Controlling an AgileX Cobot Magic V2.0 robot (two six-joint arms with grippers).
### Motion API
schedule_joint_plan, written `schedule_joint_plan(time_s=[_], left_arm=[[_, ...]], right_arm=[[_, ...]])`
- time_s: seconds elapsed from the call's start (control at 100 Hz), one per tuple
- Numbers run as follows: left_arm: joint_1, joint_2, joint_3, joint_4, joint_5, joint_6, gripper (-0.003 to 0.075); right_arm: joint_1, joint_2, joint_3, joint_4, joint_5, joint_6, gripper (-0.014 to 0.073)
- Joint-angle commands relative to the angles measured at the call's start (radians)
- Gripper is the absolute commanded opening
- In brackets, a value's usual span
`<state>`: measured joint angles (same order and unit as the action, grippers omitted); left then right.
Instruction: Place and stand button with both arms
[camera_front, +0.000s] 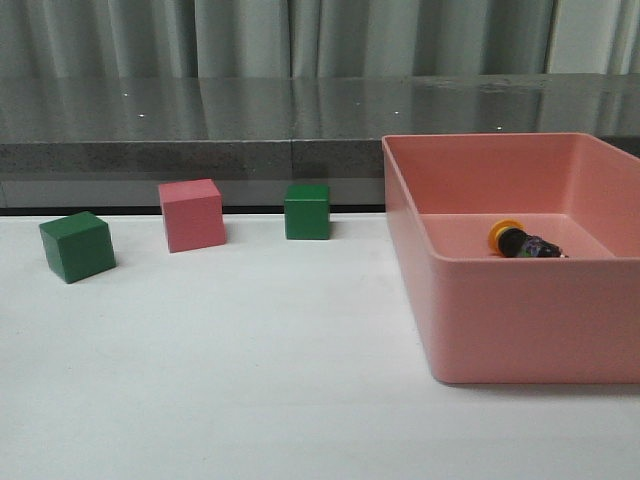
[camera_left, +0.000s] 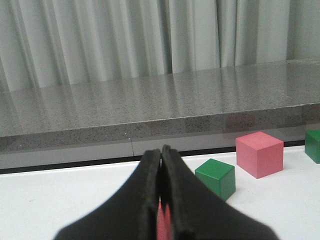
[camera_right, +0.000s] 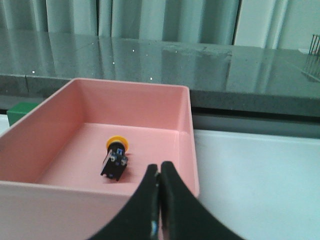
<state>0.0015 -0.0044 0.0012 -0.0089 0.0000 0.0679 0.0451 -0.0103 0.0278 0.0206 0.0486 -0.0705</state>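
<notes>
The button (camera_front: 523, 242) lies on its side on the floor of the pink bin (camera_front: 500, 330), yellow-orange cap pointing left. The right wrist view shows it (camera_right: 115, 159) inside the bin (camera_right: 30, 190), cap away from the camera. My right gripper (camera_right: 159, 172) is shut and empty, above the bin's near wall, to the right of the button. My left gripper (camera_left: 161, 156) is shut and empty over the white table, near a green cube (camera_left: 216, 177). Neither arm shows in the front view.
On the white table (camera_front: 250, 380) stand a green cube (camera_front: 77, 246) at the left, a pink cube (camera_front: 192, 214) and a second green cube (camera_front: 307, 211). A grey stone ledge (camera_front: 200, 130) and curtains run behind. The pink cube (camera_left: 259, 153) also shows in the left wrist view.
</notes>
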Motion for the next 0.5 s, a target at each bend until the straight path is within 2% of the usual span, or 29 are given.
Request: schedule_joint_plan(time_s=[0.0, 0.11, 0.26, 0.35, 0.49], left_arm=[[0.001, -0.031, 0.029, 0.0, -0.076, -0.012, -0.0019], [0.001, -0.031, 0.029, 0.0, -0.076, -0.012, -0.0019], [0.001, -0.031, 0.029, 0.0, -0.076, -0.012, -0.0019], [0.001, -0.031, 0.029, 0.0, -0.076, -0.012, -0.0019], [0.001, -0.031, 0.029, 0.0, -0.076, -0.012, -0.0019]], right_arm=[[-0.002, -0.016, -0.016, -0.004, -0.142, 0.0, -0.0062], [-0.002, -0.014, -0.055, -0.002, -0.126, 0.001, -0.0062], [-0.002, -0.007, -0.198, 0.054, 0.031, 0.001, -0.0062], [-0.002, 0.039, -0.334, 0.054, 0.204, 0.0, -0.0062], [-0.002, 0.211, -0.544, 0.051, 0.496, -0.001, -0.0062]])
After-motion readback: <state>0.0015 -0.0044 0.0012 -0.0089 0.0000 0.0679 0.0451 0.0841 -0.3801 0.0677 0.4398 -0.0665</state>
